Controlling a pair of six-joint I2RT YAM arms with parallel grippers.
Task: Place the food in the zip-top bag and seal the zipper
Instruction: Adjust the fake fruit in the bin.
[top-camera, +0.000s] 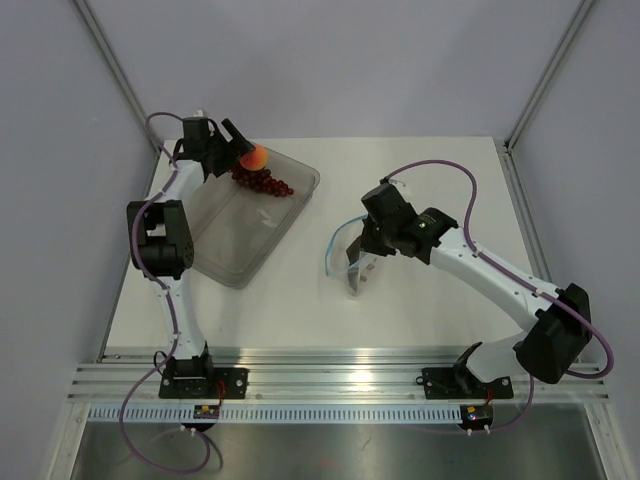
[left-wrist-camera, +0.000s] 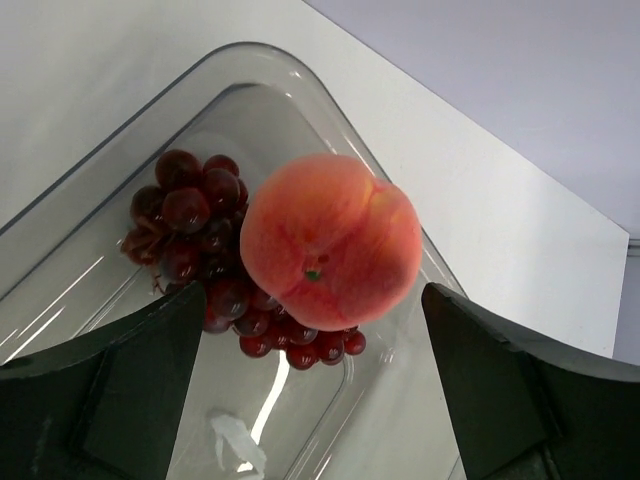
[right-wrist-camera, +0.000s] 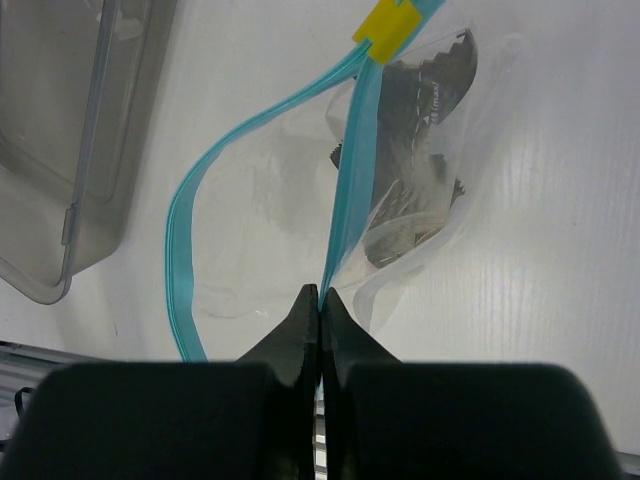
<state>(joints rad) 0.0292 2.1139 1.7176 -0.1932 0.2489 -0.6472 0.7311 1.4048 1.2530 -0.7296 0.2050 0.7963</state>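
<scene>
Nearest the left wrist lens, the left gripper (left-wrist-camera: 314, 292) has its jaws wide apart and clamps nothing. The peach (left-wrist-camera: 330, 240) sits between them with a gap on each side. The grapes (left-wrist-camera: 190, 215) lie just beyond and beneath it, all inside the grey tray (left-wrist-camera: 80, 270). Further right, the right gripper (right-wrist-camera: 320, 312) has its jaws pressed tight on one side of the zipper (right-wrist-camera: 345, 180). The other side bows away to their left, so the zip-top bag (right-wrist-camera: 255, 215) gapes open just ahead of them. I judge the task barely begun: no food bagged, nothing sealed. Beneath lies a white table (top-camera: 400, 330), enclosed by pale walls (top-camera: 350, 60) and metal frame posts (top-camera: 545, 75).
</scene>
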